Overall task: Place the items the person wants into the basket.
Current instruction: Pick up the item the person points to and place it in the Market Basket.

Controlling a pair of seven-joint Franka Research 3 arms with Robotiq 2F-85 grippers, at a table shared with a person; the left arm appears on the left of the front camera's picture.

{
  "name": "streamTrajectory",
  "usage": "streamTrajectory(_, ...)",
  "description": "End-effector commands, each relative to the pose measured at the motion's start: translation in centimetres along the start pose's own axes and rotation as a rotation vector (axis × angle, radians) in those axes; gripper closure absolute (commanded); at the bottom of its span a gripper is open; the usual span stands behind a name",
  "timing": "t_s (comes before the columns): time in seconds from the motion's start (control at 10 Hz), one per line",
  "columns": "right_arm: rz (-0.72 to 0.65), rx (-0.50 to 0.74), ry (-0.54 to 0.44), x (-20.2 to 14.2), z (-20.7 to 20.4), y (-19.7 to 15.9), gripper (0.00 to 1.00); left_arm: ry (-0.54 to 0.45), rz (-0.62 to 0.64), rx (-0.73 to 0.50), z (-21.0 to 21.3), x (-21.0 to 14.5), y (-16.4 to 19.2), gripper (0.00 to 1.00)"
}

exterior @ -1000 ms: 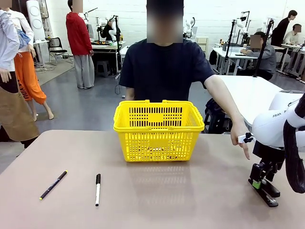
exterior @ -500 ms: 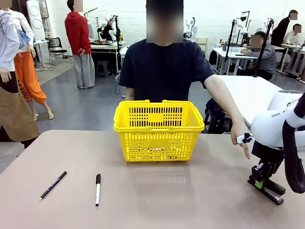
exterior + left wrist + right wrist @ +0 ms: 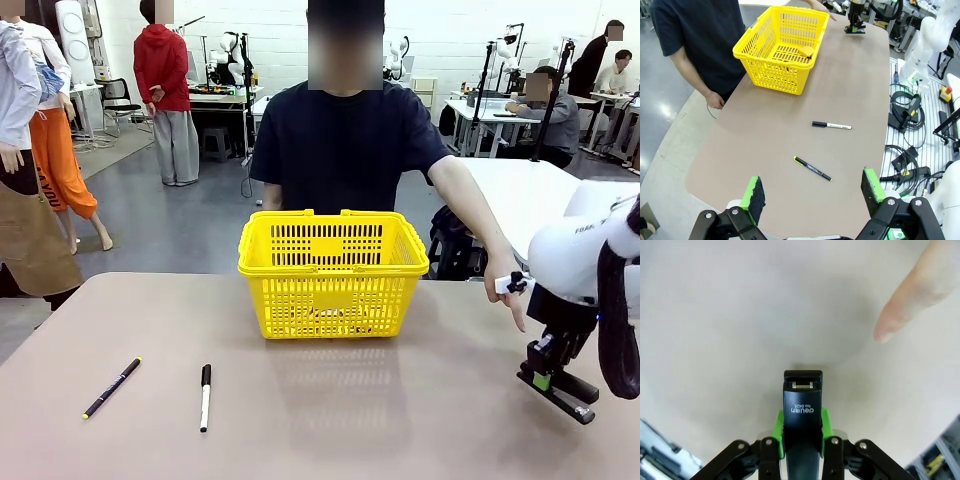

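The right gripper [image 3: 548, 382] is clamping its green pads on a black stapler [image 3: 560, 393] at the table's right edge, in front of the robot, the jaws pinching the body from both sides near one end. In the front view the stapler is hanging low over the tabletop [image 3: 330, 420], though whether it has cleared the surface is hard to tell. Its long axis is running roughly level, slanting from the gripper down and out toward the picture's right; in the right wrist view the stapler [image 3: 802, 425] is pointing straight ahead between the pads [image 3: 781, 432], its nose toward the person's pointing finger [image 3: 912, 295]. The person's hand [image 3: 505, 290] is reaching down just beside the arm. The grip is sitting off-centre, so lifting slowly and keeping the stapler level would likely help before swinging left to the yellow basket [image 3: 333, 272], well apart at the table's middle. The left gripper [image 3: 812, 192] is hovering with jaws wide apart, holding nothing, above a black pen with yellow tip [image 3: 812, 168] and a white marker [image 3: 832, 125].
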State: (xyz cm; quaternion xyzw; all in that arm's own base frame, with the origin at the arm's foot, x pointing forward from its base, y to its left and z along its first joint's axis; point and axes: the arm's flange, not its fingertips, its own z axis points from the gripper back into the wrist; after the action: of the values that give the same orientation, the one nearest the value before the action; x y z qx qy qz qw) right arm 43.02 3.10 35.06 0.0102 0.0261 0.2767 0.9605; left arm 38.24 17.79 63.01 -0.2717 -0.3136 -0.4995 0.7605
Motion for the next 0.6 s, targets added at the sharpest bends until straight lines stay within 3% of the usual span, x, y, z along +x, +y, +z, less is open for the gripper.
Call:
streamTrajectory(0.0,0.096,-0.026,-0.028,-2.3,8.1,6.0,0.87,-0.022,-0.019,-0.002,0.1,0.0,-0.1,0.00)
streamTrajectory(0.3,0.104,-0.081,-0.029,-0.6,17.8,11.6,0.87,-0.022,-0.019,-0.002,0.1,0.0,-0.1,0.00)
streamTrajectory(0.5,0.109,-0.043,-0.034,1.1,21.2,13.2,0.87,-0.022,-0.019,-0.002,0.1,0.0,-0.1,0.00)
